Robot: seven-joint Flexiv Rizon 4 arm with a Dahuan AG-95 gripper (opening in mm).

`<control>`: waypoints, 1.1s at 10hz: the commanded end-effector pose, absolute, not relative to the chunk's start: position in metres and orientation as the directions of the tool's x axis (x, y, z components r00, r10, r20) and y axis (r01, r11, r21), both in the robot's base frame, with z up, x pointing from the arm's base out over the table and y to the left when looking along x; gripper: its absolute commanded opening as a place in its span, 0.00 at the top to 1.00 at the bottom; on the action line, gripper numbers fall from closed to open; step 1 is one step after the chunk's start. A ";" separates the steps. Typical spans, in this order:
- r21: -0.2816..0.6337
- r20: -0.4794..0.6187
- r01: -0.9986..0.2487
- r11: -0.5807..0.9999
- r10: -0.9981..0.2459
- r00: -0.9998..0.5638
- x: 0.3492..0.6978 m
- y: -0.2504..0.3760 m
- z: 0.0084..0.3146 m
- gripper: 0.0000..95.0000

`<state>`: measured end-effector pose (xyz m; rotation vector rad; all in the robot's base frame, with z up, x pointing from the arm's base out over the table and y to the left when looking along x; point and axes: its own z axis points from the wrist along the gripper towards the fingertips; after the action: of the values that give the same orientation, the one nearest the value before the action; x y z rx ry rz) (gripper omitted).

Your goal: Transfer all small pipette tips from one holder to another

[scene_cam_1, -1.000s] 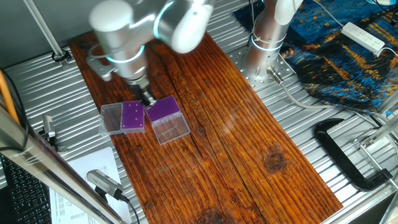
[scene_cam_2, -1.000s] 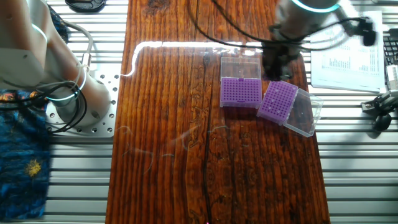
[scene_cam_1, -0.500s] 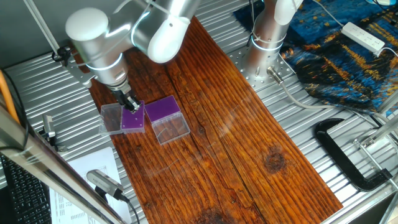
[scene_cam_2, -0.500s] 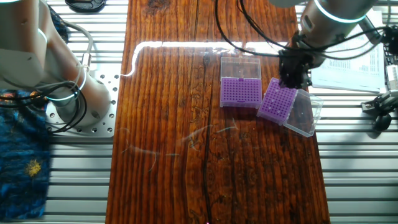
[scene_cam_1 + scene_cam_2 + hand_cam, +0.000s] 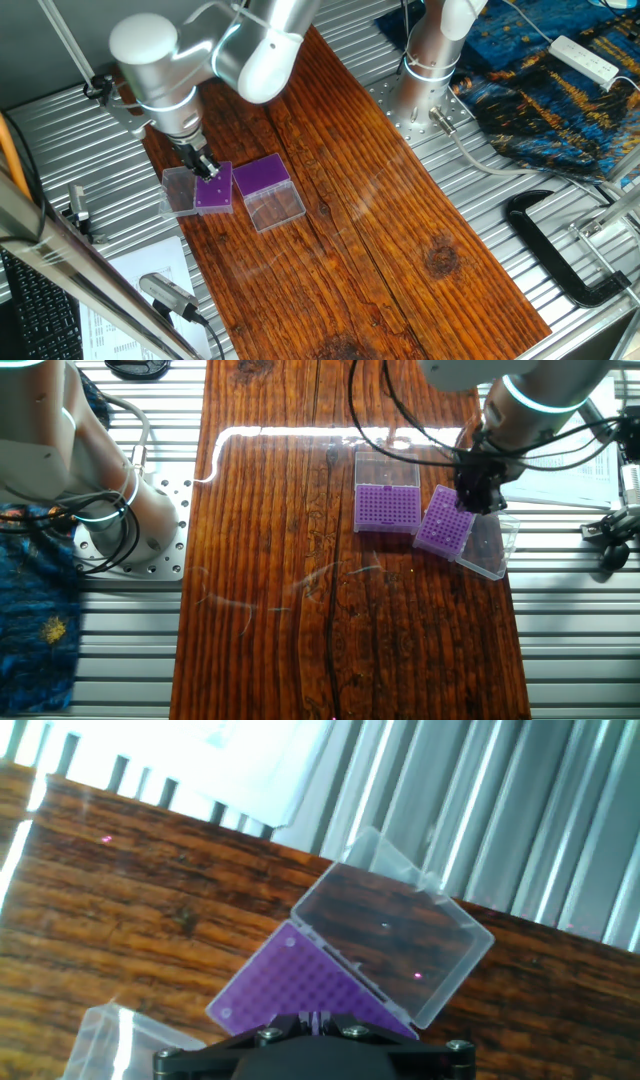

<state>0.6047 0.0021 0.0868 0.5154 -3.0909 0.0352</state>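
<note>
The wider, lighter-purple holder (image 5: 265, 175) (image 5: 387, 508) stands mid-board with its clear lid (image 5: 277, 207) open. The narrower, darker rack (image 5: 213, 190) (image 5: 443, 522) (image 5: 300, 982) lies tilted beside it, its smaller clear lid (image 5: 392, 942) (image 5: 488, 546) open flat. My gripper (image 5: 204, 165) (image 5: 473, 496) (image 5: 314, 1021) hangs just over the edge of the narrower rack. Its fingers are nearly closed on a thin whitish small pipette tip (image 5: 314, 1019). Tips seated in the racks are too small to make out.
The racks rest on a dark wooden board (image 5: 380, 230) on a ribbed metal table. Papers (image 5: 560, 455) lie beyond the narrower rack. A black clamp (image 5: 560, 250) and my arm's base (image 5: 430, 60) stand off the board. A clear plastic corner (image 5: 100, 1035) shows in the hand view.
My gripper moved from between the two racks, near the wider holder, across to the narrower rack, then settled slightly lower over it. The racks have not moved.
</note>
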 end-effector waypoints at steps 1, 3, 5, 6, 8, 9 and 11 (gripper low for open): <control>-0.011 -0.008 -0.341 0.940 -0.341 -0.940 0.605 0.011 0.083 1.00; -0.016 -0.014 -0.333 0.943 -0.333 -0.943 0.606 0.021 0.079 1.00; -0.021 -0.020 -0.342 0.940 -0.342 -0.940 0.606 0.024 0.078 1.00; -0.022 -0.020 -0.346 0.938 -0.346 -0.938 0.606 0.024 0.078 1.00; -0.024 -0.026 -0.343 0.939 -0.344 -0.939 0.606 0.024 0.078 1.00; -0.025 -0.026 -0.347 0.938 -0.348 -0.937 0.606 0.023 0.078 1.00; -0.022 -0.006 -0.365 0.931 -0.365 -0.931 0.606 0.023 0.078 1.00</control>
<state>0.6049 0.0220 0.0776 0.5881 -3.1051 0.0408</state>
